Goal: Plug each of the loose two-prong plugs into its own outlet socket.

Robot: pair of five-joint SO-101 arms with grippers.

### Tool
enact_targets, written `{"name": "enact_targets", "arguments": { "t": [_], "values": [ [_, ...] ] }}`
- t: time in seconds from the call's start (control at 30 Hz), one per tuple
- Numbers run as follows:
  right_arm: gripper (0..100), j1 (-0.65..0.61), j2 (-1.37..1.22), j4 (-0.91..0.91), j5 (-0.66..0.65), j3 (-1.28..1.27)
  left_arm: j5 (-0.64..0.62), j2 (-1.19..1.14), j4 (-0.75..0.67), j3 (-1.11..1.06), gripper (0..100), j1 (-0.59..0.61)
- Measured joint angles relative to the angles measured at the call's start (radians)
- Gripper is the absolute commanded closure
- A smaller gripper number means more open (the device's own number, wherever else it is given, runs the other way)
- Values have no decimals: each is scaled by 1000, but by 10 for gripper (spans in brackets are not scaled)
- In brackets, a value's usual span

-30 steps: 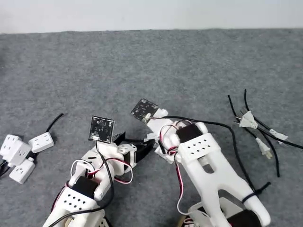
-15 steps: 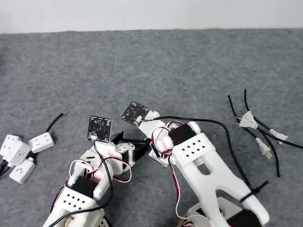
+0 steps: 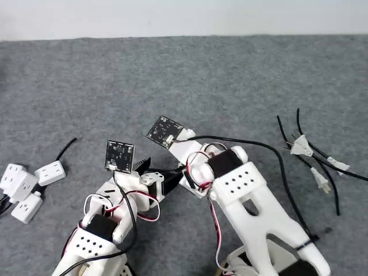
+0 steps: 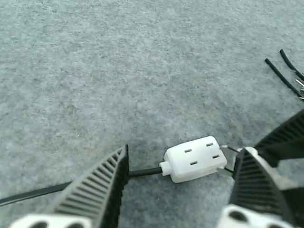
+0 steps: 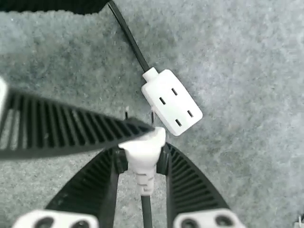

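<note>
On the grey carpeted table (image 3: 201,80), central item: a white rectangular outlet socket (image 4: 194,158) on a black cord (image 4: 145,171), which is lying flat with its slots facing up.

- Left gripper (image 4: 182,153): released. Its ribbed black jaws are standing wide apart and straddling the socket, one to each side, with a gap showing on both.
- Right gripper (image 5: 141,156): clenched. It is grasping a white two-prong plug (image 5: 142,145) by the body, and the plug's black lead is trailing back between the fingers.
- The plug is sitting just beside the socket, at the end away from the socket's cord. Its prongs are pointing toward that end and are not sitting in any slot.
- Well apart from the socket, on the right arm's side: loose white plugs (image 3: 301,146) are lying among tangled black leads.
- Well apart from the socket, on the left arm's side: spare white socket blocks (image 3: 23,184) are lying clustered together.
</note>
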State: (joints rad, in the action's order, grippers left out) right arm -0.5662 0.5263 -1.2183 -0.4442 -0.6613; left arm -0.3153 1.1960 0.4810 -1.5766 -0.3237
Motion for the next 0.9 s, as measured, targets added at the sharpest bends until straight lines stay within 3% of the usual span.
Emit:
{"name": "enact_targets", "arguments": {
  "t": [0.3, 0.77, 0.9],
  "values": [
    [991, 0, 215, -78, 3, 0, -2, 2, -3, -2, 670, 8],
    [991, 0, 241, -78, 5, 2, 5, -11, 2, -18, 670, 3],
    [991, 54, 241, -78, -5, 2, 5, -11, 2, -18, 670, 5]
  ]
}}
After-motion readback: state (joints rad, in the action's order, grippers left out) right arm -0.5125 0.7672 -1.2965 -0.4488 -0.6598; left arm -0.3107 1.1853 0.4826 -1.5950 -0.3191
